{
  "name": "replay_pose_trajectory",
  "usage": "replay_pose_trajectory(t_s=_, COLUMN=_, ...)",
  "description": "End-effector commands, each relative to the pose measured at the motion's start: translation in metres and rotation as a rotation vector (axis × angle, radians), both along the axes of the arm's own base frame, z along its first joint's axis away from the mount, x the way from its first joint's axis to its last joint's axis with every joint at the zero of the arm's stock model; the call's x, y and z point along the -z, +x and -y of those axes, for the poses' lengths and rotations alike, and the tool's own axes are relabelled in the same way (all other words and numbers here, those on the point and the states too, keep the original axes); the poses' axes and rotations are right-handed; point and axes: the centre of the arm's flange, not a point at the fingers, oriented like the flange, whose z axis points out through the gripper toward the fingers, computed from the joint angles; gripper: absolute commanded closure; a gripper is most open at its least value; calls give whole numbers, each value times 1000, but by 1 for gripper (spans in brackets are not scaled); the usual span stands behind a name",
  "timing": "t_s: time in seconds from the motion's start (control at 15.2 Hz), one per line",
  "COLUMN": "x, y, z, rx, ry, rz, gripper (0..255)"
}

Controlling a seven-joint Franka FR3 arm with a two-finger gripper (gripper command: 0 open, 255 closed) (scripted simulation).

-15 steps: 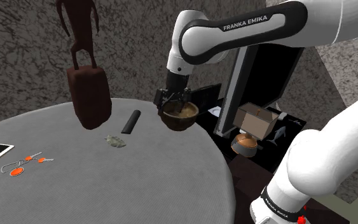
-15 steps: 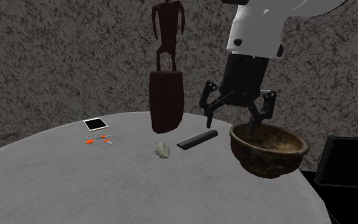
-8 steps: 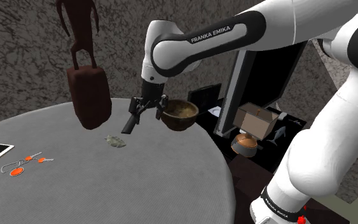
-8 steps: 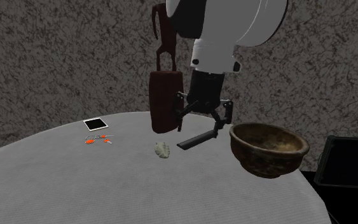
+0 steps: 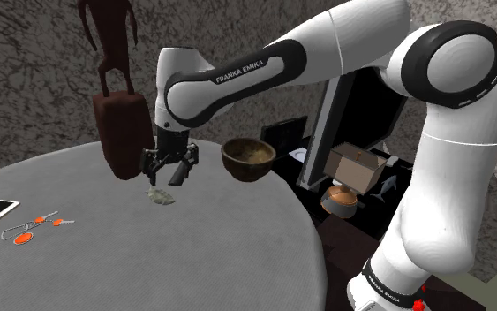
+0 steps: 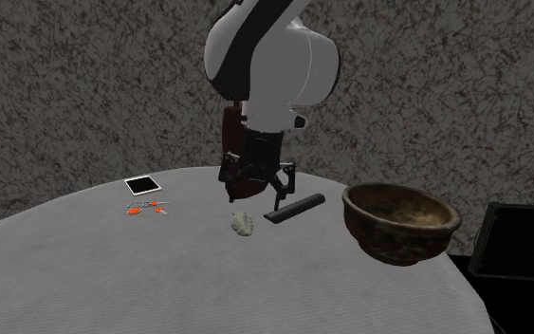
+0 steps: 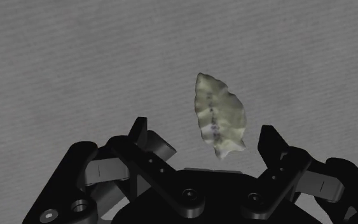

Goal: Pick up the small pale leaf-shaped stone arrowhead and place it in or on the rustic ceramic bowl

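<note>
Now, shoulder view, gripper (image 5: 169, 177): hangs tips-down over the round grey table (image 5: 220, 256), fingers spread wide and empty.
Shoulder view, arrowhead (image 5: 159, 195): lies flat on the tabletop just below the tips, not touched, near the foot of the dark brown figure statue (image 5: 123, 132).
Shoulder view, bowl (image 5: 248, 159): brown and rough-glazed, sits near the table's rim toward this view's right, well apart from the arrowhead.
Shoulder view, why this pose: the arm folds over so the hand can drop straight down. I judge it a line-up before the grasp.
Second exterior view, gripper: open, poised between the statue and a black rod (image 6: 294, 209), tips a little above the surface.
Second exterior view, arrowhead: pale and leaf-shaped, just camera-side of the tips, on bare table.
Second exterior view, clutter: orange fishing lure (image 6: 143, 209) and a small white-edged card (image 6: 142, 185) lie well off toward this view's left, out of the working path.
Second exterior view, bowl: mouth up and unobstructed, so a drop from above looks workable.
Wrist view, fingers (image 7: 269, 149): stand wide apart, neither one in contact.
Wrist view, arrowhead: lies between and beyond the tips, closer to one finger, its long axis pointing away from the hand.
Wrist view, why it matters: a closing stroke would cross the narrow width. Being off-centre, the stone may slide before both pads meet it.
Wrist view, handling guess: thin and low, so the tips need to reach nearly to the table.
</note>
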Motion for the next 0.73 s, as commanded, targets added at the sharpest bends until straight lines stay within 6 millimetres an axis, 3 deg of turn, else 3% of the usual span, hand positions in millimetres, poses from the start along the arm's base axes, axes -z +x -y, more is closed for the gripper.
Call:
replay_pose_trajectory(t_s=0.0, x=10, y=14, z=-21, rx=3, ry=-1, rz=1, gripper=0)
replay_pose_trajectory(t_s=0.53, x=51, y=17, z=-29, rx=4, ry=-1, rz=1, gripper=0)
replay_pose_trajectory(t_s=0.66, x=51, y=17, z=-29, rx=4, ry=-1, rz=1, gripper=0)
